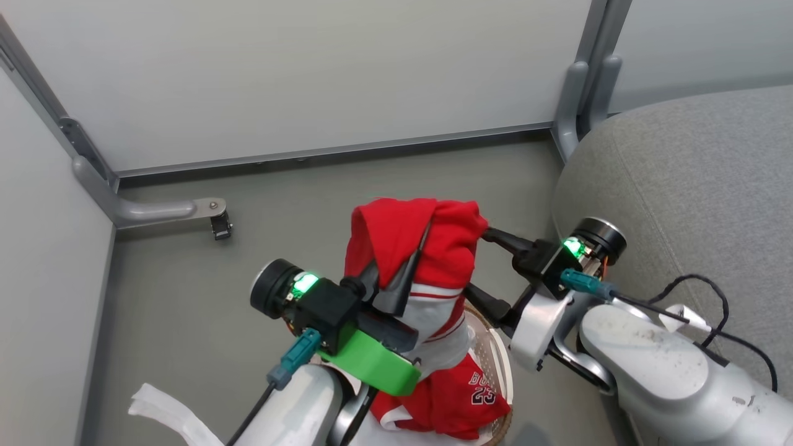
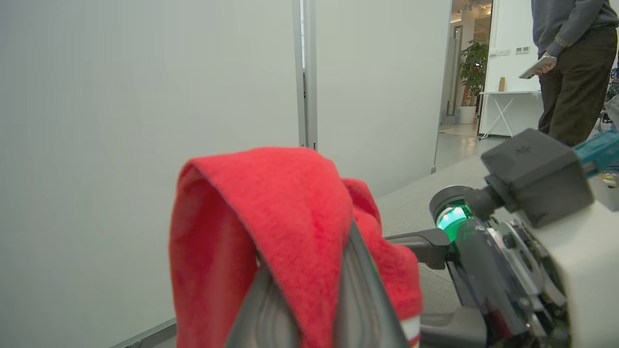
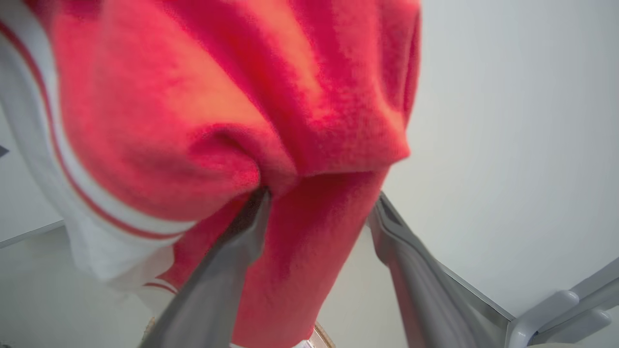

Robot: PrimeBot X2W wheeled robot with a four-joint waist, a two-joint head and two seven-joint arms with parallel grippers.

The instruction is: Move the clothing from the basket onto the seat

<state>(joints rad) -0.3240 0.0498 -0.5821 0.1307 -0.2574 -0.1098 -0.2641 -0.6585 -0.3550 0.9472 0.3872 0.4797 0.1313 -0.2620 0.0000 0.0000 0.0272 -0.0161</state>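
A red garment with white stripes (image 1: 415,241) hangs lifted above the basket (image 1: 495,353), whose rim shows at the bottom. My left gripper (image 1: 396,260) is shut on its upper fold, and red cloth (image 2: 271,217) drapes over both fingers. My right gripper (image 1: 478,262) comes in from the right with its fingers apart. A fold of the red cloth (image 3: 217,96) hangs between them, bunched on one fingertip (image 3: 258,198). Another red garment printed with 23 (image 1: 471,396) lies in the basket. The grey seat (image 1: 681,186) is at the right.
Pale partition walls close the back and left, and a metal foot with a caster (image 1: 217,223) sticks out over the grey floor. A white cloth strip (image 1: 161,409) lies at the lower left. A person (image 2: 575,63) stands beyond the partition with a phone.
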